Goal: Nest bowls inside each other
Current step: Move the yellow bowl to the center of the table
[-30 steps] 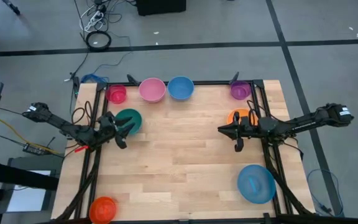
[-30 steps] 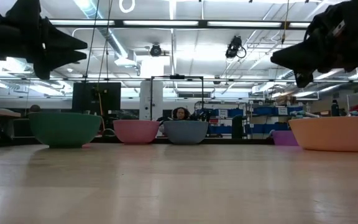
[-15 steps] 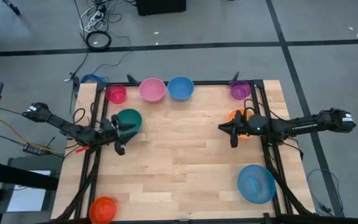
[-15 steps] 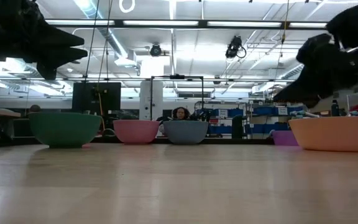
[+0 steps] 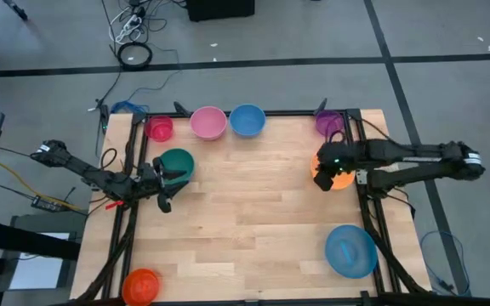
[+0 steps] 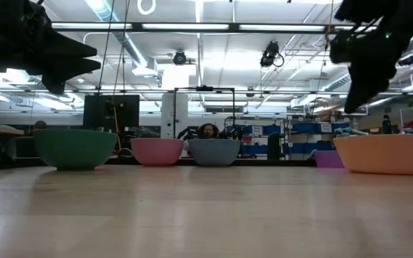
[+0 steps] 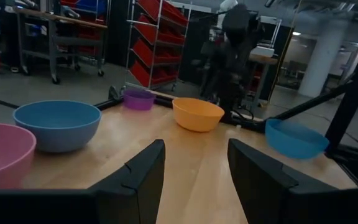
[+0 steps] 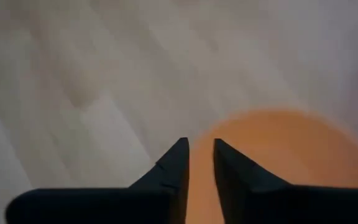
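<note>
The right gripper hangs over the near rim of the light orange bowl at right centre of the high view, its fingers parted by a narrow gap and holding nothing. The left gripper, partly open and empty, sits just beside the green bowl at left. Along the top edge stand the magenta, pink, light blue and purple bowls. The big blue bowl is lower right, an orange bowl lower left. I see no writing.
</note>
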Robot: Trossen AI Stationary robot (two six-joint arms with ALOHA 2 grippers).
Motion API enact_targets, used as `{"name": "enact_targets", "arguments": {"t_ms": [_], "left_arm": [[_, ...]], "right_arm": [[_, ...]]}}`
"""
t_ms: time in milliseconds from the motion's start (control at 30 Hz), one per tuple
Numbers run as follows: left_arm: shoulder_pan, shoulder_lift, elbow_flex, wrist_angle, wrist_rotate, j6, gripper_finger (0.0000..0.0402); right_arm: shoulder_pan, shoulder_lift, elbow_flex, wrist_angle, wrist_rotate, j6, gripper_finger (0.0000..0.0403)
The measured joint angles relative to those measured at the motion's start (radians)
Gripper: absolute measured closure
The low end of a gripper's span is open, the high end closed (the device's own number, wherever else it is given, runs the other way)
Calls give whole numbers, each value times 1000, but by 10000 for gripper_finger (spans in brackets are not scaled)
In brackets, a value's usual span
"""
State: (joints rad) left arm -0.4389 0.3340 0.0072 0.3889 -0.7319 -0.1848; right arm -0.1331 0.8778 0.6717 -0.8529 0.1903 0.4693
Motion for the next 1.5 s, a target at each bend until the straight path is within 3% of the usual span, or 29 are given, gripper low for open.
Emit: {"name": "enact_targets", "arguments": {"t_ms": [333,767,967,1233,1500], "left_arm": [[0,0,0,-5,-2,-6,218],[0,0,0,-26,-2,-6,218],[0,0,0,-26,-2,-7,218],[0,0,0,-17,-1,-10,218],[0,0,0,-13,-1,-10,218]], "right_arm": [[10,201,1,-100,-21,144,254],[60,220,1,-131,-21,211,254],[69,217,1,-114,-88,210,260],[111,243,1,64,-138,180,281],[120,443,1,335,-214,118,298]]}}
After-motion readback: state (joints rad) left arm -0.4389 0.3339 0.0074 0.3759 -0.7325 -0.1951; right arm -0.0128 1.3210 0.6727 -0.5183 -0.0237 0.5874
